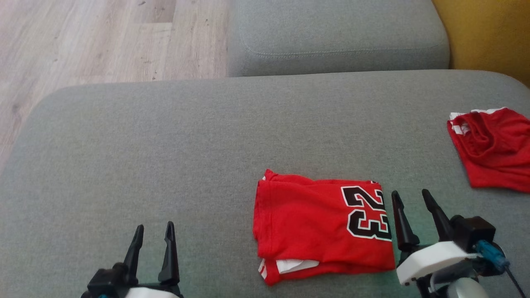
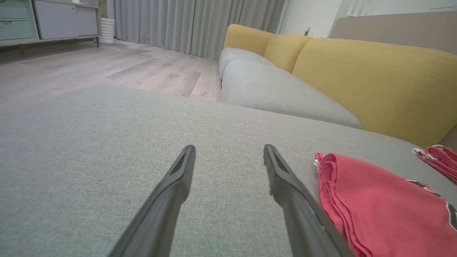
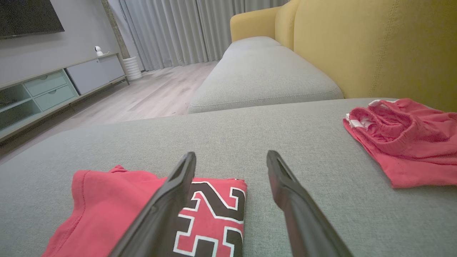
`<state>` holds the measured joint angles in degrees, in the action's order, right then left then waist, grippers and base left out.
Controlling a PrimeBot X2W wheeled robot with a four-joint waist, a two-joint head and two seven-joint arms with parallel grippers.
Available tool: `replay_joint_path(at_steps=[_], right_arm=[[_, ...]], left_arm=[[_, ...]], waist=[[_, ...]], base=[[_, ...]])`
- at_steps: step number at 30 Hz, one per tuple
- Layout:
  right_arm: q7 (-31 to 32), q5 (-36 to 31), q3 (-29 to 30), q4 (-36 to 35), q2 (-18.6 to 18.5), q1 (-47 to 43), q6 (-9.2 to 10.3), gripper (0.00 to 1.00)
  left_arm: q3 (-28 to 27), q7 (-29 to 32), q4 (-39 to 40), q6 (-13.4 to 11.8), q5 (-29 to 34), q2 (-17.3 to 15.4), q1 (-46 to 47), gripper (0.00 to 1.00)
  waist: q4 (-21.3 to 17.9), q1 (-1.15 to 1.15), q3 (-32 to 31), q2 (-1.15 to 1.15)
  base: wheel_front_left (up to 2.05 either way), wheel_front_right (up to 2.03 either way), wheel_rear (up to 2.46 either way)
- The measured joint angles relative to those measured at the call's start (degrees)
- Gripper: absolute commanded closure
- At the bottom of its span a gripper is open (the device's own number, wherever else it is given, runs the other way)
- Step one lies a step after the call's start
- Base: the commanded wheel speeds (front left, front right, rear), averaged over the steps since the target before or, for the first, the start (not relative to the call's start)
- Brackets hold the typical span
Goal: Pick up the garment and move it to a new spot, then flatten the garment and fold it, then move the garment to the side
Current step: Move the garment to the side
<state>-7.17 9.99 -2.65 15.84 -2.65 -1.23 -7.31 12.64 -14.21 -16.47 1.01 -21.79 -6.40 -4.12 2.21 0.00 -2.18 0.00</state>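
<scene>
A red garment (image 1: 314, 225) with a black "23" lies folded into a neat rectangle on the grey sofa cushion (image 1: 165, 145), front and right of centre. It also appears as the folded garment (image 2: 375, 203) in the left wrist view and the folded garment (image 3: 117, 214) in the right wrist view. My right gripper (image 1: 412, 198) hovers open just right of its right edge, with nothing between the fingers; the right gripper (image 3: 231, 157) shows its left finger over the numeral. My left gripper (image 1: 154, 229) stands open and empty well to the garment's left, seen too as the left gripper (image 2: 229, 150).
A second red piece of clothing (image 1: 492, 149) lies folded at the cushion's right edge. Another grey seat cushion (image 1: 335, 37) sits behind, with the yellow backrest (image 1: 488, 33) at the far right. Wooden floor (image 1: 83, 41) lies beyond the cushion's left and far edges.
</scene>
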Motion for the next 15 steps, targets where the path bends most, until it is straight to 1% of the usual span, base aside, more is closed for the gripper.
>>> replay_joint_path(at_steps=[3, 8, 10, 15], right_arm=[[1.1, -0.8, 1.2, 0.2, 0.0, 0.0, 0.0, 0.0], [5.4, -2.3, 3.1, 1.7, 0.0, 0.0, 0.0, 0.0], [6.1, -2.6, 3.7, 1.9, 0.1, 0.1, 0.0, 0.0], [9.3, -3.6, 4.5, 5.5, 0.1, 1.8, 0.0, 0.0]], left_arm=[[0.2, 0.0, 0.0, 0.0, 0.0, 0.0, 0.0, 0.0], [0.4, 0.0, 0.2, 0.0, 0.0, 0.0, 0.0, 0.0], [0.5, 0.0, 0.4, 0.0, 0.0, 0.0, 0.0, 0.0], [1.2, 0.0, 0.4, 0.0, 0.0, 0.0, 0.5, 0.0]], waist=[[0.3, 0.0, 0.4, 0.0], [1.2, 0.0, 1.4, 0.0], [1.6, 0.0, 2.1, 0.0], [3.2, 0.01, 4.1, 0.0]], base=[[0.0, 0.0, 0.0], [0.0, 0.0, 0.0], [0.0, 0.0, 0.0], [0.0, 0.0, 0.0]])
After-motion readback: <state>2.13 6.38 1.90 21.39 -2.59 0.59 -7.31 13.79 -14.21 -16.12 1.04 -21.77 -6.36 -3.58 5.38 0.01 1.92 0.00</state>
